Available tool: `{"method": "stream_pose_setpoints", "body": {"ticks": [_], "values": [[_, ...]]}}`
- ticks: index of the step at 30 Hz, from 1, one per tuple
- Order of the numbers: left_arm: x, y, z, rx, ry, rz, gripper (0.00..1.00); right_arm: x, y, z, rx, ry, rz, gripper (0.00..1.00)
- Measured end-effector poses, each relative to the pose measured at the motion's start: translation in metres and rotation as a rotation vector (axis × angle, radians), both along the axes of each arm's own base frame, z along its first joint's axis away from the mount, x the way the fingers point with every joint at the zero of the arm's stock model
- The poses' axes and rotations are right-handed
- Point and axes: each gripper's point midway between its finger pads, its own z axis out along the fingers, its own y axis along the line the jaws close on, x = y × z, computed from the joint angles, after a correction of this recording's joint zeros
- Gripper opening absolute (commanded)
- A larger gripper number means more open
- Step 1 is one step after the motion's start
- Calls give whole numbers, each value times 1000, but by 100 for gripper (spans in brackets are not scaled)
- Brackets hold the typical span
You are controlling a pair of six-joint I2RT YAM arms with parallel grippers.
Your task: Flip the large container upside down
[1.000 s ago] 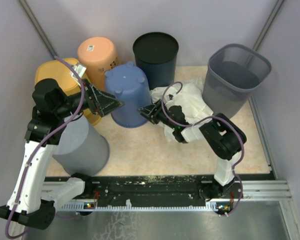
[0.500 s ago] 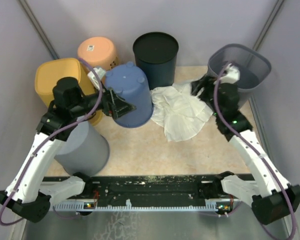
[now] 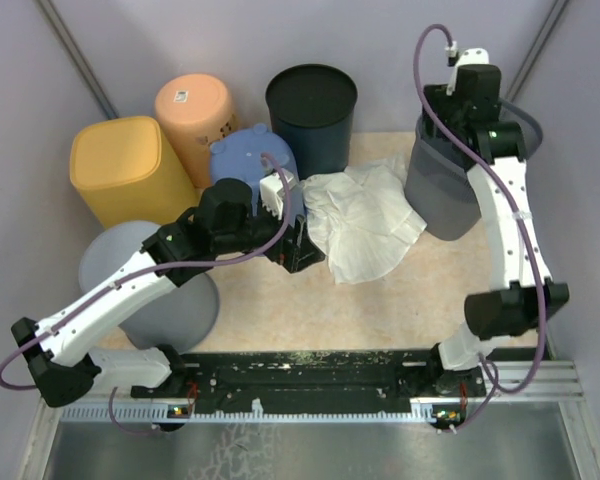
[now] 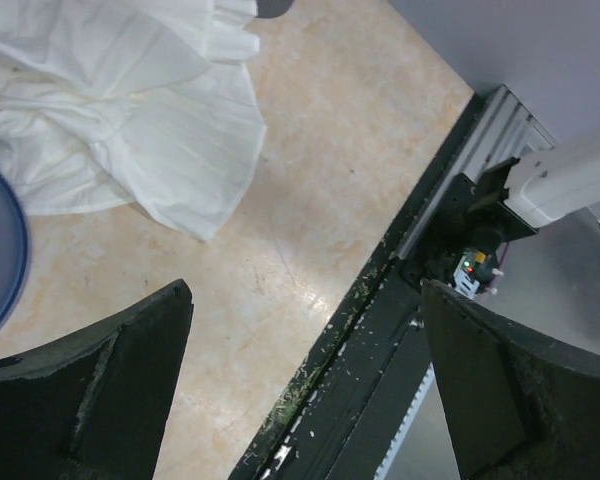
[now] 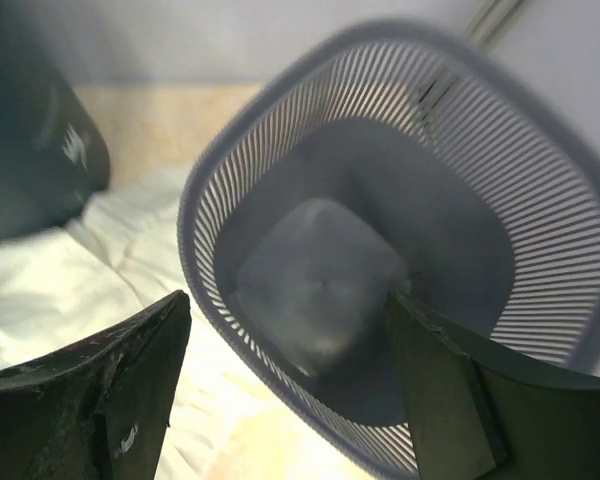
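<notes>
Top external view shows the basket (image 3: pixel 442 200) (grey mesh, the biggest open vessel here) standing upright with its mouth facing up and a white cloth (image 3: pixel 365 225) just beside its left flank. The right gripper (image 5: pixel 285 320) hangs directly above the basket, and its wrist view looks in at a slant to the bare bottom. Its jaws are spread apart with nothing between them, and no finger touches the rim. The left gripper (image 4: pixel 305 300) is well apart from the basket, on the far side of the cloth. It is splayed fully wide over bare floor and is also empty. The right arm is clearly the nearer one, so the flip looks like its job. It would likely need to come down over one wall, one finger inside the mesh and one outside, before tipping the basket over. The thin rim may slip if pinched shallowly.
</notes>
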Motion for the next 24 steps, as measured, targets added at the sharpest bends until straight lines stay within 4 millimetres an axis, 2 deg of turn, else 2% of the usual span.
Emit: {"method": "stream_pose_setpoints", "body": {"ticks": [2, 4, 6, 9, 12, 14, 17, 24], "values": [[4, 3, -4, 13, -5, 24, 100, 13, 2, -31, -31, 121, 33, 78], [6, 5, -6, 20, -10, 40, 100, 14, 6, -66, -44, 250, 75, 78], [7, 7, -6, 21, -15, 50, 100, 11, 10, -91, -49, 348, 111, 78], [7, 10, -5, 21, -22, 61, 100, 4, 14, -109, -53, 425, 150, 76], [8, 11, -7, 26, -22, 70, 100, -2, 16, -115, -54, 449, 168, 71], [9, 12, -9, 31, -21, 74, 100, -7, 16, -121, -53, 469, 174, 64], [9, 12, -11, 34, -21, 77, 100, -15, 11, -127, -74, 487, 163, 45], [10, 12, -11, 33, -23, 79, 100, -29, 1, -122, -104, 494, 114, 0]]}}
